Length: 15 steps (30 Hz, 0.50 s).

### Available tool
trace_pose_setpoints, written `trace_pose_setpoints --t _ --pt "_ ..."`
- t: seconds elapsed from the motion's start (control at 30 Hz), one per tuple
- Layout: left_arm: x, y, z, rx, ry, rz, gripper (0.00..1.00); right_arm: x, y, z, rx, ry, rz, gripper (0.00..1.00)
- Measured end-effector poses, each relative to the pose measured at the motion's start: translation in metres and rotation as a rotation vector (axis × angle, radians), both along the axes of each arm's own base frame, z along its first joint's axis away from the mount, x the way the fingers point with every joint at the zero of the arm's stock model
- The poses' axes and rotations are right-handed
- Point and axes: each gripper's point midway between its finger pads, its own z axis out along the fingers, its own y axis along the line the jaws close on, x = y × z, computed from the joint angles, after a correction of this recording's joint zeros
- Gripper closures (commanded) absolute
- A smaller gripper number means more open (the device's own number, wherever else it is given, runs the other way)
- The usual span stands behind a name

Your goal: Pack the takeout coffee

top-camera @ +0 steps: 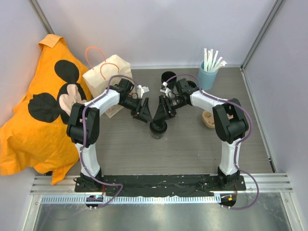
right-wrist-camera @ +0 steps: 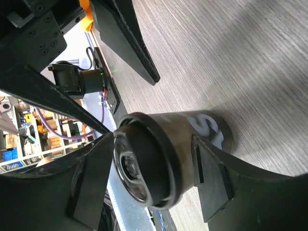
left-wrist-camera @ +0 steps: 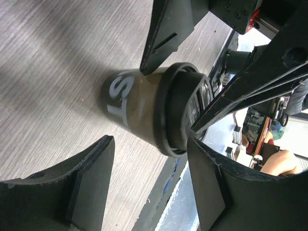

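Packing isn't done. The coffee cup (top-camera: 158,129) is standing upright, lid on, on the table (top-camera: 192,149) between the two arms. It's sitting well apart from the paper bag (top-camera: 103,77), which is standing at the far left. I can't tell what's in the bag from here. A second black cup (top-camera: 168,77) is sitting at the back, near the cup of straws (top-camera: 208,72). I'm reading this as an early stage: the pick, the carry and the drop into the bag are all left.

The left gripper (left-wrist-camera: 149,144) is hanging by the coffee cup with jaws part open, narrower than the cup. Neither finger looks to be pressing on it, and it's holding nothing.

The right gripper (right-wrist-camera: 153,139) is coming at it from the opposite side, jaws also part open. One finger is overlapping the cup wall in its wrist view, and I can't tell whether it's touching. No grip is showing; the cup is resting on the table.
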Motion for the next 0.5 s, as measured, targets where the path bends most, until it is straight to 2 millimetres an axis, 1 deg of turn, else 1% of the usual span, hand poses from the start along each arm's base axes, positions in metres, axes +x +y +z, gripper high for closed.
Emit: trace_pose_setpoints --t 0.3,0.5 --pt "0.0047 0.0008 0.0003 -0.006 -0.013 0.01 0.35 0.0006 -0.0051 -0.002 -0.007 -0.004 0.001 0.31" --pt "0.0042 0.0002 -0.0002 -0.013 -0.011 0.011 0.35 -0.0032 -0.0069 -0.0019 -0.007 0.0 0.013 0.3"
